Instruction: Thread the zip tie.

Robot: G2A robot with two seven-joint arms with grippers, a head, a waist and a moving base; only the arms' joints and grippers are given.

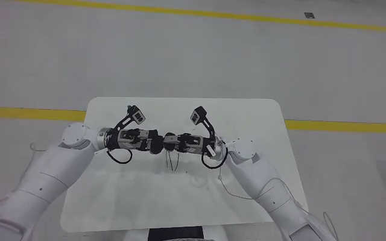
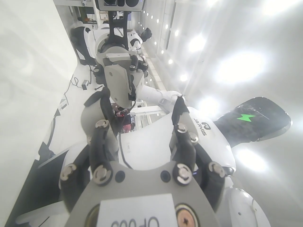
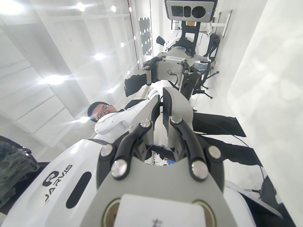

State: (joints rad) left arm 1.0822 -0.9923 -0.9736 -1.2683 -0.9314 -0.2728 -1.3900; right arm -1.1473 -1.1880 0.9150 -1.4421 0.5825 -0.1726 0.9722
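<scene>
We see the zip tie (image 1: 173, 160) as thin dark strands hanging under the right pincer (image 3: 162, 109), which is narrow & seems to pinch it above the tabletop (image 1: 253, 114). The left pincer (image 2: 142, 99) is wide, facing it close by. We judge the tie v. light, springy & slick, so it's prob. best to grip the flat sides near the tip.
</scene>
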